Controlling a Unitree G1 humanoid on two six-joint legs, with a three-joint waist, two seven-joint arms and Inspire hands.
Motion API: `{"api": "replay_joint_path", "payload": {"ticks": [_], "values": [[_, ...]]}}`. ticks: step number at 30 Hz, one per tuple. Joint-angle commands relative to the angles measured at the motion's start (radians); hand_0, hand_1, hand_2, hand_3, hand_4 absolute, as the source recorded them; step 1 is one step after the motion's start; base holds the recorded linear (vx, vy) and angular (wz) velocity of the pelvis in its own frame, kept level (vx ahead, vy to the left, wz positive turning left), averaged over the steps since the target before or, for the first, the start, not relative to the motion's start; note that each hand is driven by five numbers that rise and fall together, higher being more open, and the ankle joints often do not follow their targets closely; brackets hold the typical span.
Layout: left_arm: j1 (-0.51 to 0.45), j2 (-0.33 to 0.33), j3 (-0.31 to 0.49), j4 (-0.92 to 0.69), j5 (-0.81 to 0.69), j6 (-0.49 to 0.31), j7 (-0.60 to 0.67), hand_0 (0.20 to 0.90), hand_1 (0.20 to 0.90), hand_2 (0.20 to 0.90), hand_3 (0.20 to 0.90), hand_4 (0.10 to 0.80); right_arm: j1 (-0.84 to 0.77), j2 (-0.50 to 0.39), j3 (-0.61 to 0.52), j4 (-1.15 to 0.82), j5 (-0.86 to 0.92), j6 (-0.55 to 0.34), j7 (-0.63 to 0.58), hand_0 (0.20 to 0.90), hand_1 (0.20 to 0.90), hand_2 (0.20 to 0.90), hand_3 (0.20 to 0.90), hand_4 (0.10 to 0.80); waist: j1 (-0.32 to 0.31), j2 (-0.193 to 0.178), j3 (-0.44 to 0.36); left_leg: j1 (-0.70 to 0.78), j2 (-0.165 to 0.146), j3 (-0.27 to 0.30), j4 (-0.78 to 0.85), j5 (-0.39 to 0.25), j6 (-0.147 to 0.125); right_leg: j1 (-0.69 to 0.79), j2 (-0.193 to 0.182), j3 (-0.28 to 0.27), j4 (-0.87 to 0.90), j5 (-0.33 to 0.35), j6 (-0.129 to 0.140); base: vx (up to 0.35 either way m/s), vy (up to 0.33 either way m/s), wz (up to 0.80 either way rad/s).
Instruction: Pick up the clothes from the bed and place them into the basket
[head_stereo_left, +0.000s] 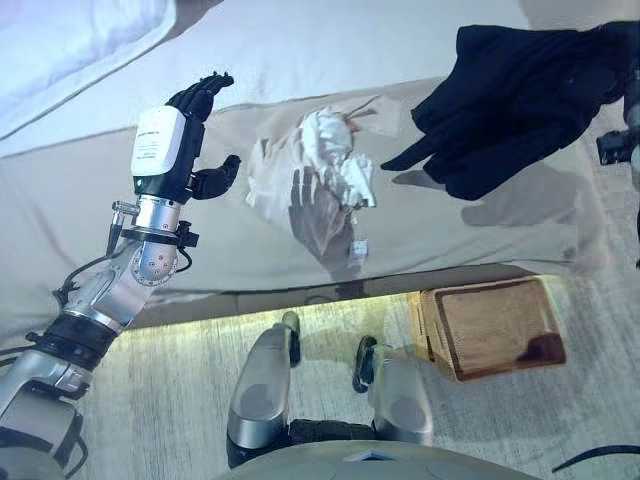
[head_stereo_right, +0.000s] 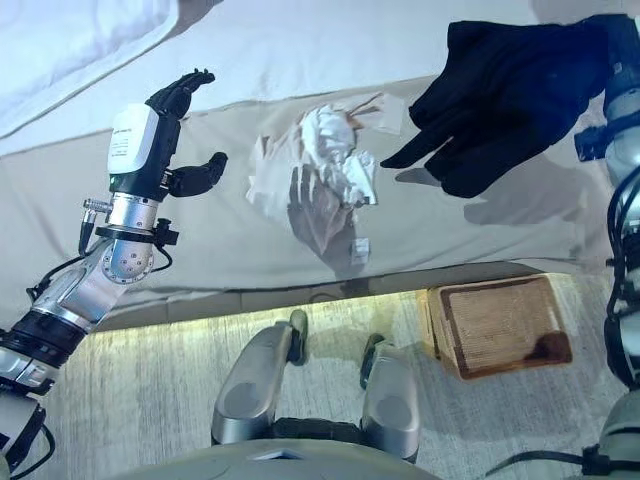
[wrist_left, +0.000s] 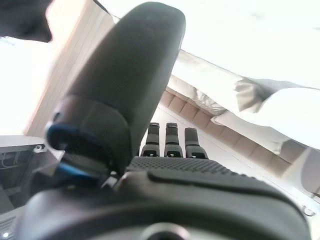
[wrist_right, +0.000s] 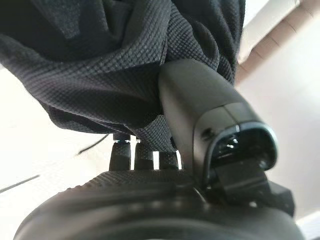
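A black garment (head_stereo_left: 515, 100) hangs in the air at the right over the bed, held up by my right hand (wrist_right: 200, 115), whose thumb and fingers pinch the cloth (wrist_right: 100, 65) in the right wrist view. A crumpled white garment (head_stereo_left: 325, 160) lies on the beige bed cover (head_stereo_left: 80, 210) in the middle. My left hand (head_stereo_left: 195, 110) is raised over the bed left of the white garment, fingers straight and empty; it also shows in the left wrist view (wrist_left: 130, 90). A wooden basket (head_stereo_left: 495, 325) stands on the floor by the bed's front edge, below the black garment.
A white pillow (head_stereo_left: 70, 40) lies at the bed's far left. White sheet (head_stereo_left: 330, 40) covers the far side of the bed. Grey carpet (head_stereo_left: 170, 400) runs along the bed's front edge.
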Motion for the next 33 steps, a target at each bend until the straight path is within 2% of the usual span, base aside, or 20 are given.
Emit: {"api": "replay_joint_path", "payload": {"ticks": [1, 5, 11, 14, 17, 24, 33], "values": [[0.105, -0.111, 0.047, 0.081, -0.026, -0.028, 0.033, 0.9, 0.9, 0.9, 0.9, 0.8, 0.157, -0.072, -0.107, -0.111, 0.002, -0.103, -0.133, 0.3, 0.3, 0.3, 0.2, 0.1, -0.09, 0.02, -0.321, 0.068, 0.016, -0.019, -0.098, -0.03, -0.014, -0.019, 0.089, -0.017, -0.06, 0.06, -0.052, 0.037, 0.028, -0.28], [0.145, -0.14, 0.075, 0.106, -0.01, -0.033, 0.043, 0.9, 0.9, 0.9, 0.9, 0.8, 0.346, -0.02, -0.261, -0.261, -0.04, -0.107, -0.207, 0.3, 0.3, 0.3, 0.2, 0.1, -0.13, 0.029, -0.343, 0.113, 0.021, -0.005, -0.172, -0.005, -0.02, 0.002, 0.106, 0.016, -0.12, 0.08, -0.041, 0.007, 0.019, -0.31], [0.181, -0.162, 0.104, 0.138, 0.02, -0.051, 0.066, 0.9, 0.9, 0.9, 0.9, 0.8, 0.473, 0.04, -0.407, -0.387, -0.082, -0.096, -0.335, 0.3, 0.3, 0.3, 0.2, 0.1, -0.166, 0.044, -0.359, 0.146, 0.025, 0.018, -0.233, 0.013, -0.025, 0.008, 0.128, 0.044, -0.167, 0.087, -0.035, -0.016, 0.005, -0.31], [0.186, -0.165, 0.11, 0.151, 0.027, -0.064, 0.07, 0.9, 0.9, 0.9, 0.9, 0.8, 0.504, 0.047, -0.446, -0.404, -0.099, -0.089, -0.353, 0.3, 0.3, 0.3, 0.2, 0.1, -0.179, 0.048, -0.361, 0.148, 0.027, 0.026, -0.237, 0.011, -0.025, 0.006, 0.135, 0.052, -0.169, 0.085, -0.035, -0.021, 0.001, -0.21], [0.187, -0.17, 0.115, 0.147, 0.035, -0.074, 0.067, 0.9, 0.9, 0.9, 0.9, 0.8, 0.545, 0.047, -0.48, -0.402, -0.085, -0.082, -0.295, 0.3, 0.3, 0.3, 0.2, 0.1, -0.189, 0.049, -0.361, 0.147, 0.03, 0.031, -0.231, 0.005, -0.023, -0.002, 0.138, 0.058, -0.158, 0.08, -0.034, -0.024, -0.011, -0.18], [0.152, -0.175, 0.085, 0.133, 0.055, -0.091, 0.044, 0.9, 0.9, 0.9, 0.9, 0.8, 0.567, 0.054, -0.4, -0.322, -0.077, -0.039, -0.093, 0.3, 0.3, 0.3, 0.2, 0.1, -0.191, 0.039, -0.358, 0.14, 0.032, 0.02, -0.223, 0.008, -0.025, -0.012, 0.14, 0.06, -0.152, 0.085, -0.035, -0.018, -0.046, -0.04], [0.07, -0.168, 0.0, 0.123, 0.041, -0.066, 0.022, 0.9, 0.9, 0.9, 0.9, 0.8, 0.434, 0.095, -0.17, -0.052, -0.1, -0.007, -0.009, 0.3, 0.3, 0.3, 0.2, 0.1, -0.167, 0.039, -0.346, 0.138, 0.034, 0.005, -0.215, 0.01, -0.026, -0.006, 0.142, 0.047, -0.152, 0.087, -0.042, 0.0, -0.041, 0.06]]}}
